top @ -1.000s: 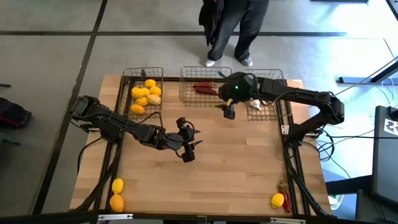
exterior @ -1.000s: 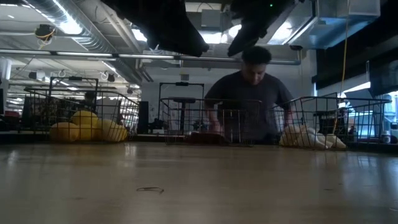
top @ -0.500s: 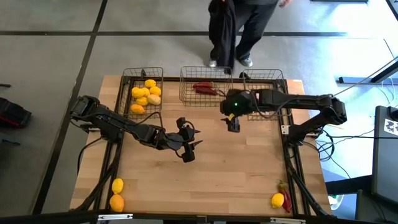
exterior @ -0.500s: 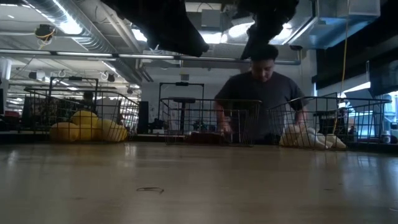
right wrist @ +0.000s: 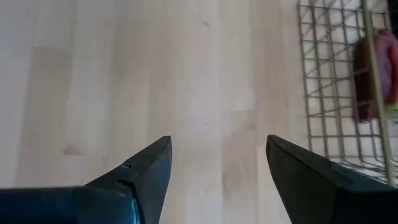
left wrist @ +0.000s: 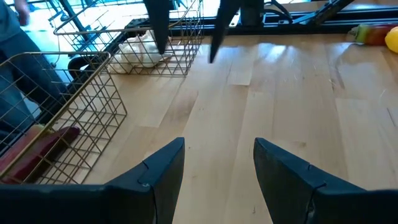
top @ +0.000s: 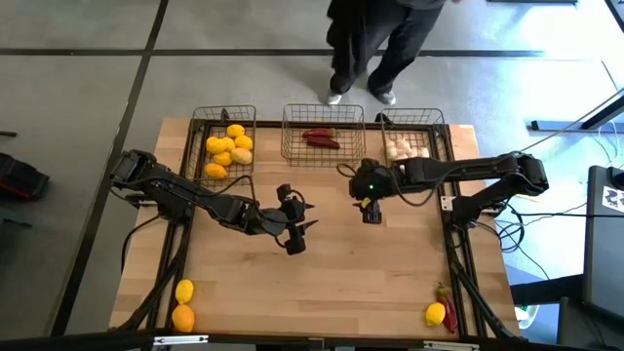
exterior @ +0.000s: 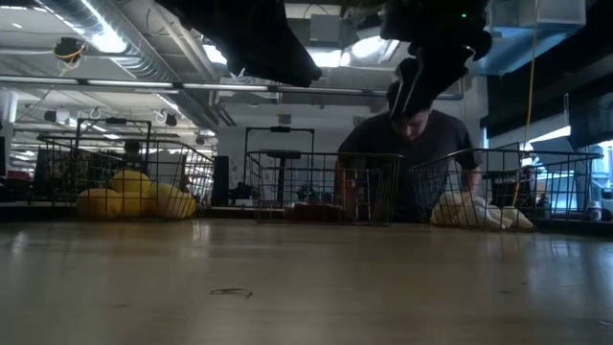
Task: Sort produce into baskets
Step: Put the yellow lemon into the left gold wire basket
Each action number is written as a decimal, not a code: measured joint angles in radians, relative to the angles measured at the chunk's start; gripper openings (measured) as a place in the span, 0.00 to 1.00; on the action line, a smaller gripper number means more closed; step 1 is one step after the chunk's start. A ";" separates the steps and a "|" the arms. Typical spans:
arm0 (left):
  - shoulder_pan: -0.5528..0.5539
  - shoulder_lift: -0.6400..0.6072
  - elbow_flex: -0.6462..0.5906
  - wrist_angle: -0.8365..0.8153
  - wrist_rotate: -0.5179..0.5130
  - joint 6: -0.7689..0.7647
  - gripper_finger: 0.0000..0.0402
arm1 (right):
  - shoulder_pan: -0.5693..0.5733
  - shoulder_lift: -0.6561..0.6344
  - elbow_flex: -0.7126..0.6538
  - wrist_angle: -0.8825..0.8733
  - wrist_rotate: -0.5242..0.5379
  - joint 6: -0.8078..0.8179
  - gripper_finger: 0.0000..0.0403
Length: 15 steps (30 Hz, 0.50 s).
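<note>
— Produce, where does it lie?

— Lemons point(top: 227, 148) in the basket left of the middle basket point(top: 323, 142); red chilies point(top: 321, 138) inside that middle one; garlic point(top: 403, 148) in the basket to its right. Loose lemons point(top: 183, 304) sit well away from it, at the tabletop's point(top: 322, 283) near left corner. One lemon point(top: 435, 314) beside a chili point(top: 448, 304) at the near right corner.

— Your fingers?

— My right gripper point(top: 370, 212) hangs just in front of the middle basket, fingers point(right wrist: 140, 174) spread wide, nothing held. My left gripper point(top: 298, 234) waits further toward the tabletop's centre, fingers point(left wrist: 163, 171) parted, empty too.

— Anyone about?

— A person point(top: 375, 44) stands behind the middle basket.
</note>
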 joint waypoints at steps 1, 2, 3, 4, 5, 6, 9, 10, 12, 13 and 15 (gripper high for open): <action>0.000 0.000 0.000 0.000 0.000 0.000 0.47 | 0.011 -0.004 -0.010 0.003 0.000 0.005 0.64; 0.000 0.000 0.000 0.000 0.000 0.000 0.47 | 0.021 -0.008 -0.022 0.010 -0.002 0.011 0.64; 0.000 0.000 0.000 0.000 0.000 0.000 0.47 | 0.031 -0.012 -0.034 0.022 -0.003 0.016 0.64; 0.000 0.000 0.000 0.000 0.000 0.000 0.47 | 0.040 -0.017 -0.047 0.037 -0.007 0.023 0.64; 0.000 0.000 0.000 0.001 0.000 0.000 0.47 | 0.048 -0.022 -0.063 0.053 -0.008 0.031 0.64; 0.000 0.000 0.000 0.003 0.000 0.000 0.47 | 0.055 -0.026 -0.079 0.072 -0.008 0.034 0.64; 0.000 0.000 0.000 0.004 0.000 -0.001 0.47 | 0.069 -0.032 -0.125 0.121 -0.010 0.053 0.64; 0.000 0.000 0.000 0.005 0.000 -0.002 0.47 | 0.070 -0.032 -0.140 0.144 -0.010 0.060 0.64; 0.000 0.000 0.000 0.004 0.000 -0.004 0.47 | 0.069 -0.031 -0.170 0.194 -0.010 0.073 0.64; 0.000 0.000 0.000 0.004 0.000 -0.005 0.47 | 0.069 -0.031 -0.185 0.219 -0.010 0.085 0.64; 0.000 0.000 0.000 0.004 0.000 -0.005 0.47 | 0.069 -0.031 -0.213 0.276 -0.010 0.097 0.64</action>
